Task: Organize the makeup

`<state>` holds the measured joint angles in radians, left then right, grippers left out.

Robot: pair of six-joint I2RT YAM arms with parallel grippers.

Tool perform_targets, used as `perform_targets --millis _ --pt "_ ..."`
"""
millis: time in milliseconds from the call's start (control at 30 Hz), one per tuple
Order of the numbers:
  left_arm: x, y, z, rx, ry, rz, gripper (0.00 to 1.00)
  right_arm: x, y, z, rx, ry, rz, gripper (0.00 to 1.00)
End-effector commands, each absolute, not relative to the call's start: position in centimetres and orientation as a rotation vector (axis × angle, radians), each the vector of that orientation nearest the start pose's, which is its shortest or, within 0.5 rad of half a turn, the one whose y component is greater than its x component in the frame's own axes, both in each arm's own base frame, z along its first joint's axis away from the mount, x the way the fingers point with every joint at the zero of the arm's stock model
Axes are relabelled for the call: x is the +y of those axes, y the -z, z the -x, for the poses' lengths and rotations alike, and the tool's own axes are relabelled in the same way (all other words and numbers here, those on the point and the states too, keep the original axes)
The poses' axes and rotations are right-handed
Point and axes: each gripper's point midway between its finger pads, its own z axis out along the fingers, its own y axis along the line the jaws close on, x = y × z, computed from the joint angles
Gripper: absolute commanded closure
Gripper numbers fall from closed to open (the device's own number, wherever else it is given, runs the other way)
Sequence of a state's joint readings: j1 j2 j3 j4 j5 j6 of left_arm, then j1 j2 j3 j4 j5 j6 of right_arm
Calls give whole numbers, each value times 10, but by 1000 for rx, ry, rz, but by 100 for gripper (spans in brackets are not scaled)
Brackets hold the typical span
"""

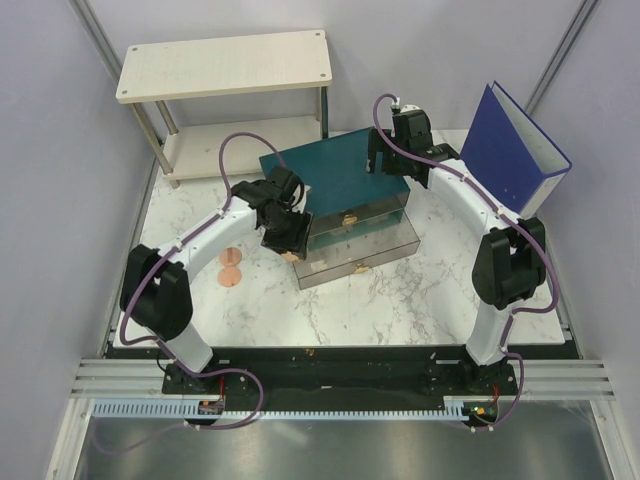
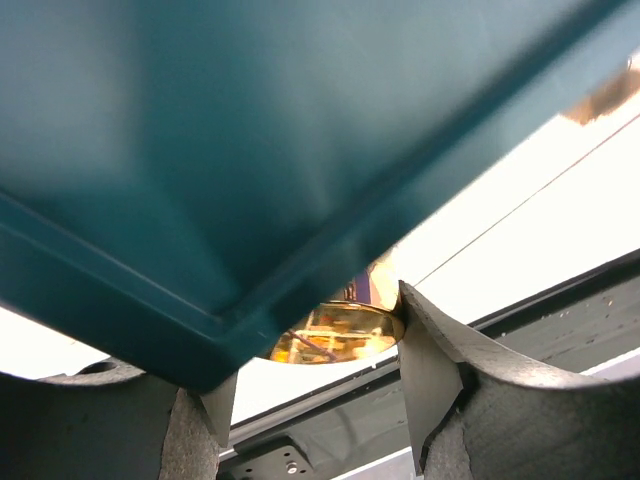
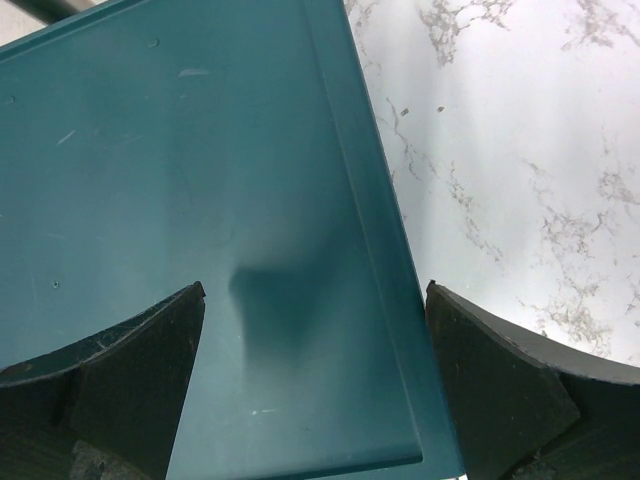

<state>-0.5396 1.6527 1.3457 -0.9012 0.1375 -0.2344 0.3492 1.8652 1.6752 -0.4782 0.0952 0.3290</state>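
Where the teal box [image 3: 180,180] ends, marble table [image 3: 520,150], right end effector [image 3: 315,290] spread.

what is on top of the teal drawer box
Nothing rests on the visible top of the teal drawer box. The right gripper hangs open above its right edge. The left gripper hides the front left corner.

Top cam: we look down from above near edge, whole tabletop [image 1: 400,300]. L wrist: v. close at teal box [image 2: 250,150] edge. R wrist: close above same box's top.
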Motion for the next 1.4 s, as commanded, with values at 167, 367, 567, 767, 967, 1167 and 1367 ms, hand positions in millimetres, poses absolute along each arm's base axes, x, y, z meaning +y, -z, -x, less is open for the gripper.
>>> perform_targets --millis 167,367,567,767,967,1167,1367 --pt "-255 -137 -274 2599 523 -742 59 170 -215 -491 2188 -271 -52 2" --pt "-250 -151 -271 2526 502 -731 61 170 -212 -487 2197 -272 -57 2" --pt "-237 -159 -277 2483 423 -671 64 168 -212 -486 2197 -264 -64 2" --pt "-247 -159 -280 2437 465 -719 64 169 -213 -486 2193 -267 -65 2" --pt "-256 -135 -278 2443 407 -849 60 169 -215 -484 2191 -275 -70 2" --pt "-261 -113 -274 2471 360 -925 53 165 -214 -480 2193 -259 -70 2" --pt "-257 -98 -277 2498 261 -939 42 164 -212 -477 2199 -260 -72 2"
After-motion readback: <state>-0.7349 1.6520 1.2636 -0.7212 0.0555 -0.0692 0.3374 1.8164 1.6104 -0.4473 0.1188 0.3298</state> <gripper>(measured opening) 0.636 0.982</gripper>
